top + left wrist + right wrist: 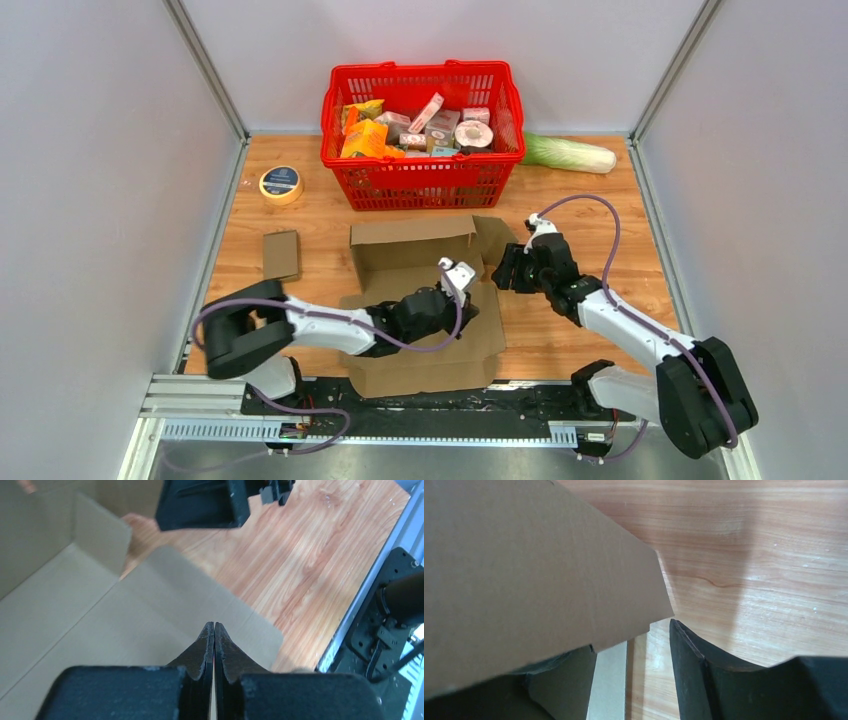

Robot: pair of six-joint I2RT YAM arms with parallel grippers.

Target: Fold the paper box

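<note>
Left gripper [214, 626] has its jaws pressed together with nothing between them and sits over the near right panel of the paper box [405, 262]; contact with the card cannot be confirmed. The box lies opened out on the table, back wall raised. At the box's right side, the right gripper [505, 270] has its jaws apart, with the edge of the side flap [534, 570] in the gap. The flap covers one finger and is clear of the other, so it is not clamped. Hazards: closing on so little edge may let the flap slip free. Lifting it without the base pinned may slide the box toward the red basket [420, 170] just behind the box. Both grippers work close together here and may collide.
</note>
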